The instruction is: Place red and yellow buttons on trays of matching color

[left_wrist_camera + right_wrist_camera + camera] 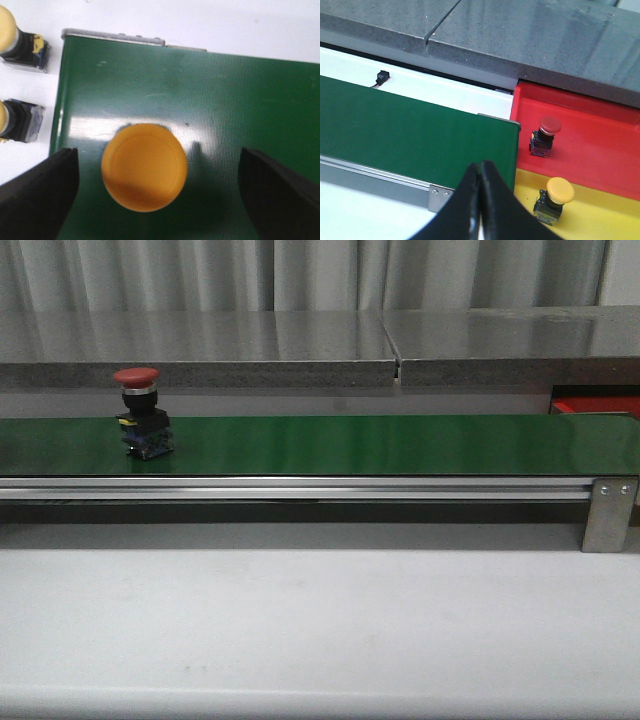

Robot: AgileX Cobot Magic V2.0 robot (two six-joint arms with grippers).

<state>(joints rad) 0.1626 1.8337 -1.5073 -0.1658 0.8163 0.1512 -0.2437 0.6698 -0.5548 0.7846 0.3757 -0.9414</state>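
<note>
Green belt (380, 445) on white table (320, 610); red button (140, 412) upright on belt, left end.

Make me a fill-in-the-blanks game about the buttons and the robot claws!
1. The button between the open left claw fingers is ___.
2. In the right wrist view, the red button sits on the ___ tray.
3. The right claw is not open, it is ___.
4. The long belt is coloured ___.

Missing words: yellow, red, shut, green.
</note>
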